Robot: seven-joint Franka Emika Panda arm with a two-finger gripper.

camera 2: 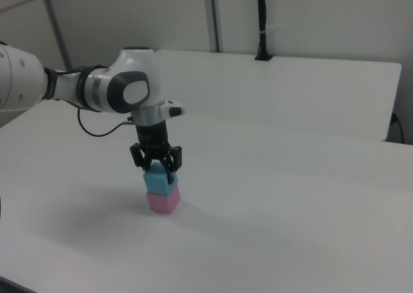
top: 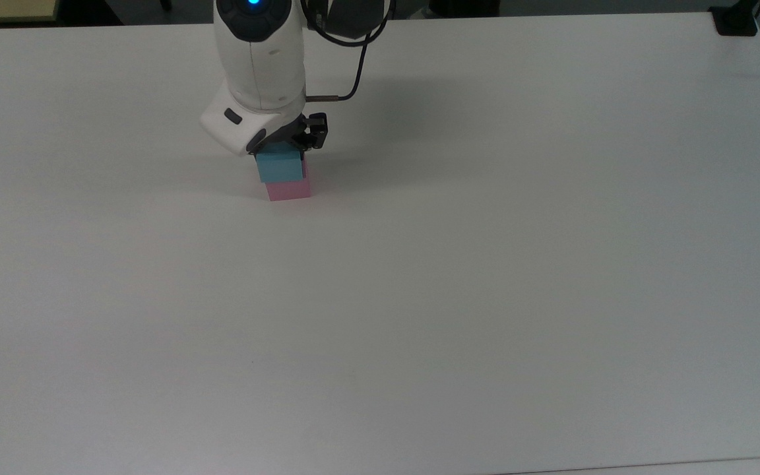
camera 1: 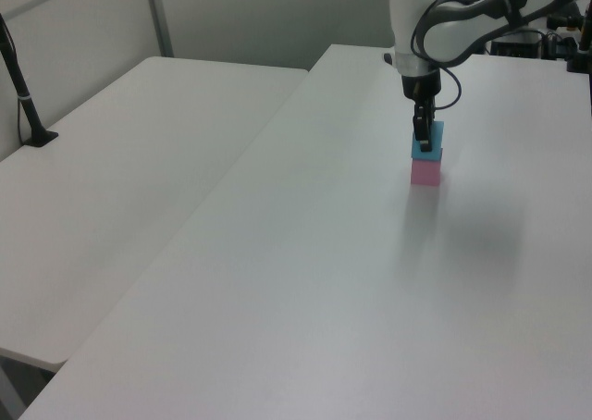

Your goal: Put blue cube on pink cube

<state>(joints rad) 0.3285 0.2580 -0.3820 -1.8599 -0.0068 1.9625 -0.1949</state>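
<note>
top view / counts: 1 blue cube [top: 280,167], 1 pink cube [top: 289,190], 1 gripper [top: 282,149], 1 arm.
top view / cubes: blue cube sits on the pink cube, shifted a bit toward the top view's left; a pink strip shows below it and along its right edge.
top view / gripper: fingers pinch the blue cube from both sides; the white wrist housing covers the cube's far edge.
top view / surroundings: white table [top: 459,277]; black cable [top: 352,72] loops off the arm; dark clamp base [top: 735,21] at the far right corner.
left view / counts: 1 blue cube [camera 1: 434,143], 1 pink cube [camera 1: 425,172], 1 gripper [camera 1: 423,141].
left view / cubes: stacked, blue on pink, faces touching; a dark finger crosses the front of the blue cube.
left view / surroundings: 2 white tables side by side, the stack on the one at the left view's right; black stand [camera 1: 23,96] on the second table [camera 1: 120,170]; equipment clutter behind the arm.
right view / counts: 1 blue cube [camera 2: 159,179], 1 pink cube [camera 2: 163,201], 1 gripper [camera 2: 157,166].
right view / gripper: points straight down, fingers clamped on the blue cube's upper part.
right view / cubes: blue cube rests on the pink one, roughly aligned.
right view / surroundings: black pole [camera 2: 261,22] at the far table's edge; nothing stands between camera and stack.
</note>
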